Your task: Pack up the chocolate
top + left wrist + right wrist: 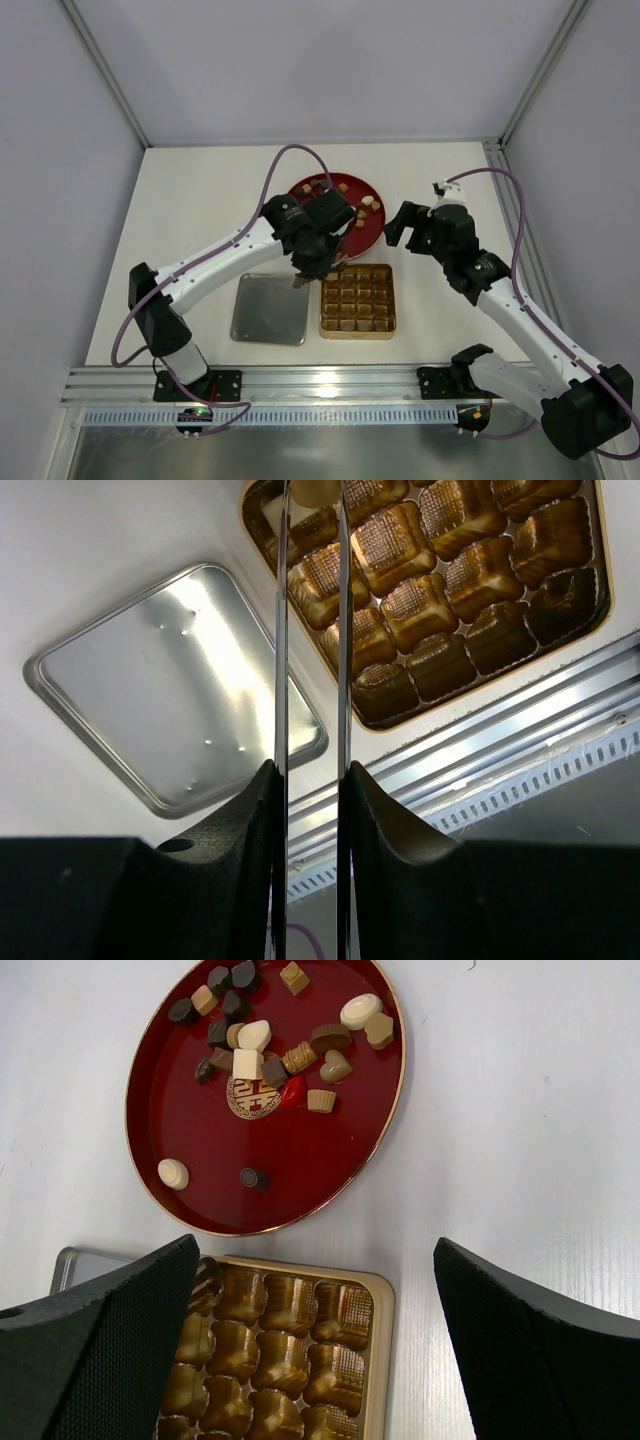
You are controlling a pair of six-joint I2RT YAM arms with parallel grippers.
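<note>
- Two thin fingers of the left gripper (pixel 312 505) stand close together, clamped on a tan piece (pixel 315 490); the top edge of the left wrist view cuts the piece off, so its shape cannot be read; it hangs over the far-left corner of the gold tin (pixel 420 610)
- Most of the chocolate (pixel 247 1063) lies on the red plate (pixel 300 1150), bunched toward one side, with two strays set apart; from above, the left arm hides part of the plate
- Both wrist views crop the tin; a silver lid (pixel 170 690) lies flat just beside it, partly behind the fingers
- Right gripper (pixel 312 1250): jaws wide apart, beside the plate
- White table (pixel 200 200); pale walls (pixel 300 60); aluminium rail (pixel 300 385) along the near edge
</note>
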